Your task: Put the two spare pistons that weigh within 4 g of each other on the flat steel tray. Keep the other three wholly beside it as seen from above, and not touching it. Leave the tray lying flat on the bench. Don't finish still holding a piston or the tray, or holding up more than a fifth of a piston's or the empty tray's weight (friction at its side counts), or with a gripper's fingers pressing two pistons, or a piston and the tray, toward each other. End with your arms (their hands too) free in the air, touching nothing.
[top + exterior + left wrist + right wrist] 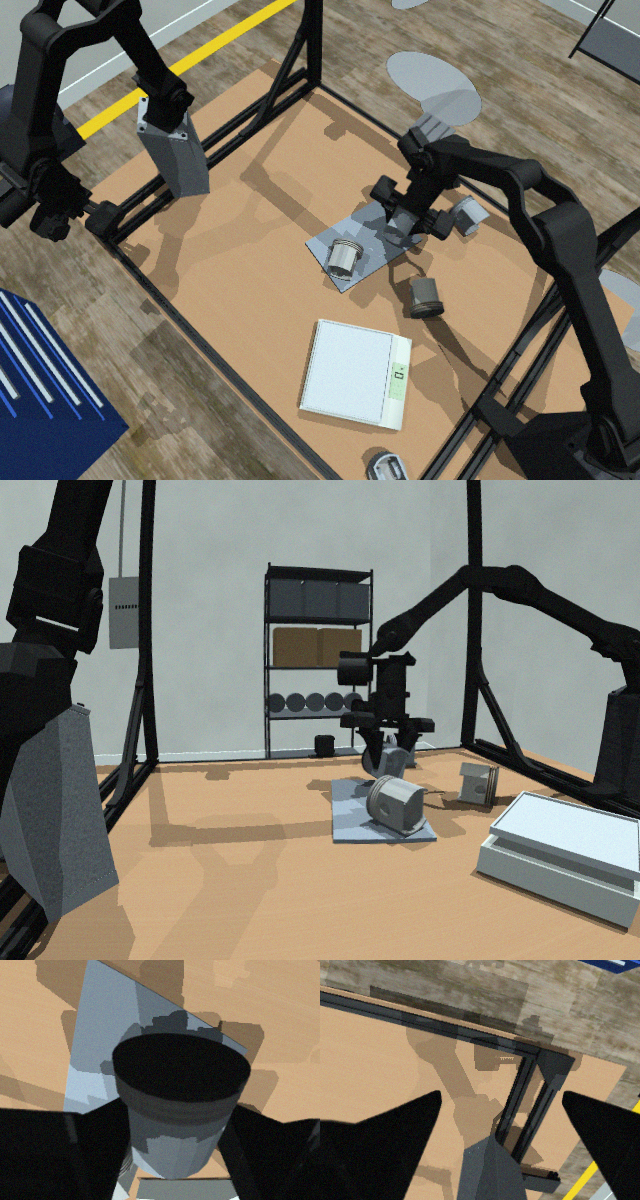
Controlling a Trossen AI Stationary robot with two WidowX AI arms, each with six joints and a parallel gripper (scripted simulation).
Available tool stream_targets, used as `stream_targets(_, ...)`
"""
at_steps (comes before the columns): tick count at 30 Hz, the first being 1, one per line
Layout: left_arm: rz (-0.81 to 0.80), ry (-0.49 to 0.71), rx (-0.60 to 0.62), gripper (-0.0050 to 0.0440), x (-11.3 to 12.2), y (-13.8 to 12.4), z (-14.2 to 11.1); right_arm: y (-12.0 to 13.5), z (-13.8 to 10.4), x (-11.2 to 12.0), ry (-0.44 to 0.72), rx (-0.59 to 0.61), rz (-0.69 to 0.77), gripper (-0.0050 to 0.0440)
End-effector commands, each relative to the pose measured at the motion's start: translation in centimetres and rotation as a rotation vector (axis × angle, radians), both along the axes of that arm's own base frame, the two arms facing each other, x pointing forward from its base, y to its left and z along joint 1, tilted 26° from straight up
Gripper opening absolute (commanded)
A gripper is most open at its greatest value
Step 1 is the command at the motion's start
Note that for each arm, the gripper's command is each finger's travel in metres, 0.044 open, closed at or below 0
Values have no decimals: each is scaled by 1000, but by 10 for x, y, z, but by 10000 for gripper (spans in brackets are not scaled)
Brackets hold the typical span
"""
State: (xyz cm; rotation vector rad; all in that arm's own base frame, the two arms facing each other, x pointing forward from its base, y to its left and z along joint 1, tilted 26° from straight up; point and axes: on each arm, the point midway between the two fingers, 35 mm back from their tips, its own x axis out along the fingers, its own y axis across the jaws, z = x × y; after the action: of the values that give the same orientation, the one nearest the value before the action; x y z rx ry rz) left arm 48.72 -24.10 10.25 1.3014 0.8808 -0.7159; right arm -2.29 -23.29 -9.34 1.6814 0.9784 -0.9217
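Observation:
The flat steel tray (317, 242) (351, 823) (100, 1025) lies on the bench. One grey piston (345, 256) (395, 804) lies on its side on the tray's near part. My left gripper (405, 224) (388, 759) (171, 1097) is shut on a second piston (399, 223) (392, 763) (175, 1110), tilted, low over the tray's far end. A third piston (467, 214) lies beside the tray behind the gripper. A darker piston (425, 298) (478, 784) lies on its side on the bench between tray and scale. Another piston (387, 467) sits at the bench's front edge. My right gripper (501, 1096) is open, high over a bench corner.
A white scale (351, 372) (563, 841) with its display at the side stands near the tray. Black frame rails (206, 356) run round the bench, with posts (312, 41) at the corners. A grey block (173, 149) (51, 815) holds up the right arm.

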Motion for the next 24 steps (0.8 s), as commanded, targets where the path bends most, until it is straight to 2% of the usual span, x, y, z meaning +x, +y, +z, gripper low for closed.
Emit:
stream_targets(1, -2, 3, 4, 158, 4, 0, -9, 0, 0, 0, -1, 1, 0, 440)
stream_targets(7, -2, 3, 4, 158, 6, -1, -13, 0, 0, 0, -1, 1, 0, 440)
stream_targets(8, -2, 3, 4, 378, 6, -1, -13, 0, 0, 0, -1, 1, 0, 440)
stream_targets(24, -2, 3, 4, 378, 6, -1, -13, 0, 0, 0, -1, 1, 0, 440)
